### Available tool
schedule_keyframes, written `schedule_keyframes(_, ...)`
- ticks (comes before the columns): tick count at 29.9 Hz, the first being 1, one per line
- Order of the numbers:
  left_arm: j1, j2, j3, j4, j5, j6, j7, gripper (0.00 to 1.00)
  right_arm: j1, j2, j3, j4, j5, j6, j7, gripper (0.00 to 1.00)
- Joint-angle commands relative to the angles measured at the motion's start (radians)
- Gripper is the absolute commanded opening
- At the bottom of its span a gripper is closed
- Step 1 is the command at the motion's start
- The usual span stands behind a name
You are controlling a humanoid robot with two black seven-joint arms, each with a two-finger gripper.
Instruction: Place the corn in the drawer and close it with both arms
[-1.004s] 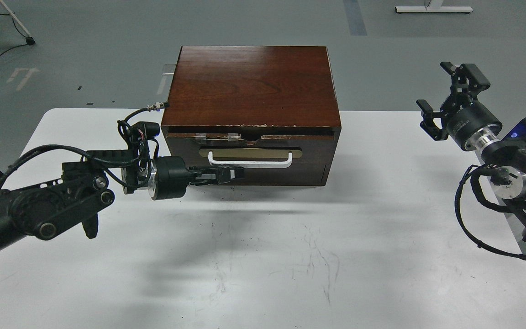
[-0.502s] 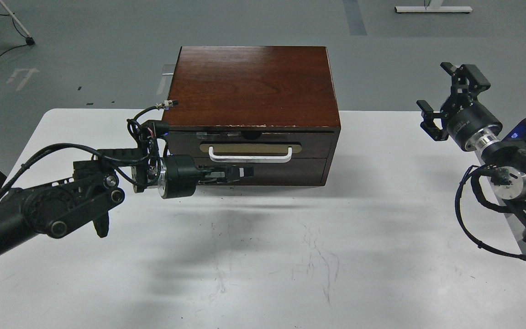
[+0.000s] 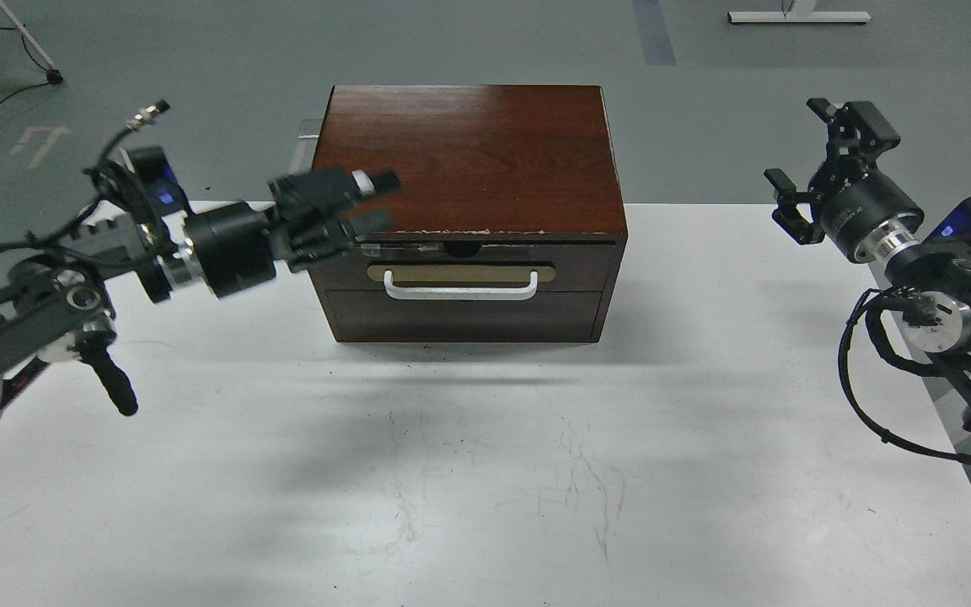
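- The drawer (image 3: 464, 268) sits in the upper middle of the frame, pushed in flush with the front of its dark red-brown wooden cabinet (image 3: 467, 156).
- Its white bar handle (image 3: 460, 288) lies on a tan plate across the drawer front, with a plain dark panel (image 3: 464, 316) directly below.
- The cabinet stands on the white bench (image 3: 469, 472), toward its far edge.
- The corn cannot be seen anywhere in this view.
- The left hand (image 3: 365, 202) hangs at the cabinet's upper left front corner, above the level of the handle; it is blurred, but its fingers are visibly spread and holding nothing.
- The left arm (image 3: 47, 287) reaches in from the left edge of the frame.
- The right hand (image 3: 823, 156) is at the upper right of the frame, well apart from the cabinet, its fingers spread wide and holding nothing.
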Motion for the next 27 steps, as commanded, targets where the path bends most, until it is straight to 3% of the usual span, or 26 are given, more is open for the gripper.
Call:
schedule_keyframes(1, -0.009, 0.003, -0.069, 0.213, -0.159, 0.000, 0.000, 0.99, 0.011, 0.018, 0.007, 0.015, 0.003, -0.001, 0.015, 1.00)
schedule_keyframes(8, 0.006, -0.026, -0.066, 0.555, -0.429, 0.000, 0.000, 0.99, 0.003, 0.042, -0.003, 0.016, 0.003, -0.004, 0.017, 1.00)
schedule_keyframes(10, 0.012, -0.031, -0.064, 0.563, -0.475, 0.000, 0.000, 0.99, 0.005, 0.058, -0.004, 0.015, 0.001, -0.008, 0.017, 1.00)
schedule_keyframes(16, 0.042, -0.043, -0.003, 0.549, -0.517, 0.000, 0.096, 0.99, 0.011, 0.095, -0.001, 0.022, 0.003, -0.025, 0.017, 1.00)
schedule_keyframes(22, 0.029, -0.040, 0.100, 0.529, -0.518, 0.000, 0.127, 0.99, 0.013, 0.096, 0.004, 0.050, 0.003, -0.033, 0.017, 1.00)
schedule_keyframes(27, 0.025, -0.031, 0.101, 0.529, -0.518, 0.000, 0.138, 0.99, 0.020, 0.096, 0.005, 0.067, 0.003, -0.059, 0.017, 1.00)
